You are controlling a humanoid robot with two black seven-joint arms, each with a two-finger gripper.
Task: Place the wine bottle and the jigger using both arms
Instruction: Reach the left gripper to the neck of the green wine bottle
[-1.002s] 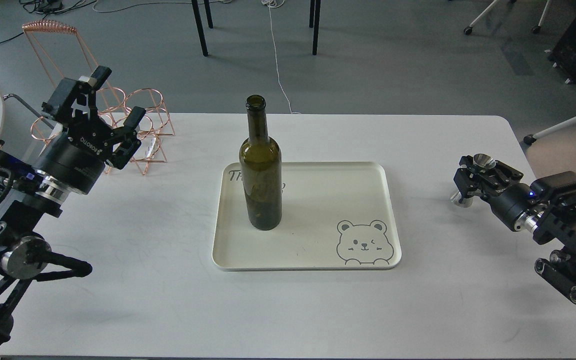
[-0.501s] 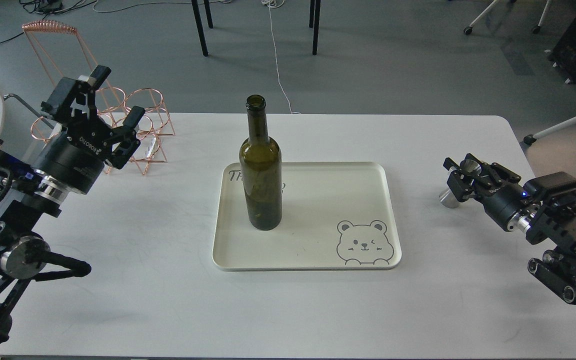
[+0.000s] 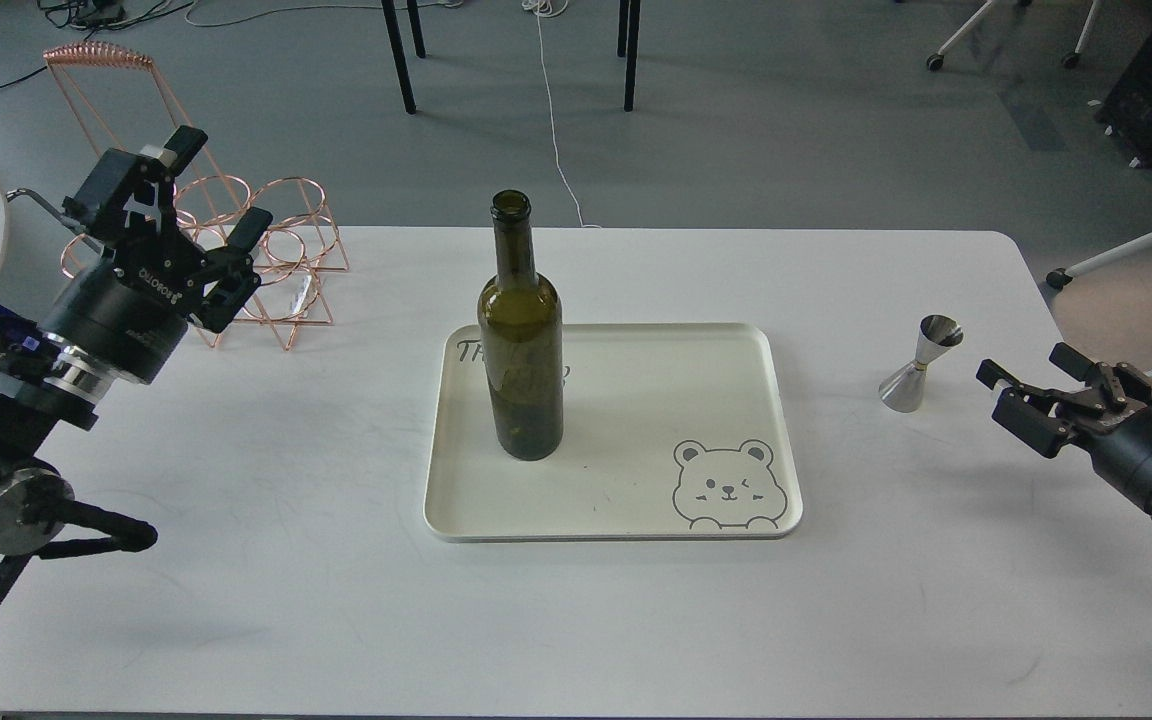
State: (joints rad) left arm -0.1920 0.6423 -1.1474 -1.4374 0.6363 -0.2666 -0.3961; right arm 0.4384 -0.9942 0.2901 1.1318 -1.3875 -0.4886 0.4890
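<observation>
On the white table (image 3: 336, 520), a cream tray (image 3: 636, 520) lies at the middle, a bear face drawn in its near right corner. The bottle (image 3: 521, 340) stands upright on the tray's left half, dark green, open at the mouth, with nothing touching it. The jigger (image 3: 921, 366) stands upright on the bare table to the right of the tray, apart from its edge, its narrow waist between two steel cones.

The right gripper (image 3: 1034, 395) hangs low over the table just right of the jigger, its fingers spread and pointing left toward it, with a clear gap between them and the steel. It holds nothing.

The left gripper (image 3: 204, 205) is raised at the far left, well apart from the bottle. Its two fingers stand wide apart, both pointing up and to the right, and nothing is between them. Behind it, at the table's far left corner, sits a copper wire rack (image 3: 281, 260) with round loops; the gripper overlaps it in the view, though whether they touch cannot be told.
</observation>
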